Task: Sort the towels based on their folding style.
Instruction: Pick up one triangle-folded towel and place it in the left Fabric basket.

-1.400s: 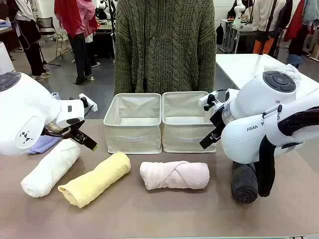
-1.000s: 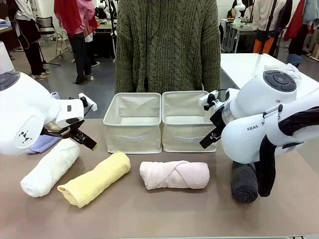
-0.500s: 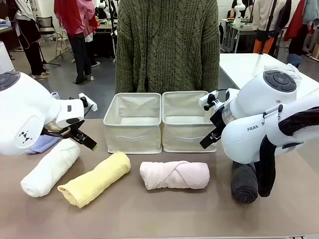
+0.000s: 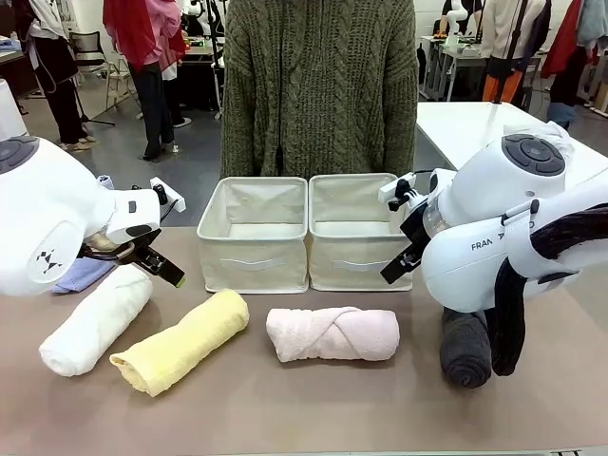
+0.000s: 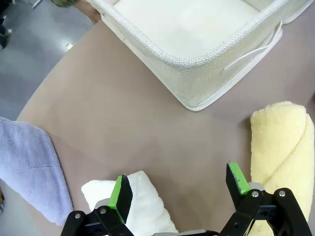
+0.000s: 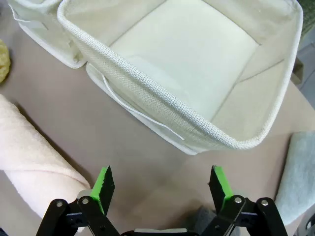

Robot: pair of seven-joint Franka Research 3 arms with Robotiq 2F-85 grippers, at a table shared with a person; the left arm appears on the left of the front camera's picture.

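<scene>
The white towel (image 4: 95, 321), yellow towel (image 4: 182, 340) and pink towel (image 4: 332, 334) are nubbly terry cloth; the left box (image 4: 253, 249) and right box (image 4: 351, 249) are coarse woven fabric; the table (image 4: 304, 413) looks smooth, matt.

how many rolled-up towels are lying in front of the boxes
4: white roll far left, yellow roll next, pink roll mid-table, dark grey roll right, partly behind the right arm. More may be hidden.

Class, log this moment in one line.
left end effector: open, near white towel | right end effector: open, near pink towel | boxes empty
</scene>
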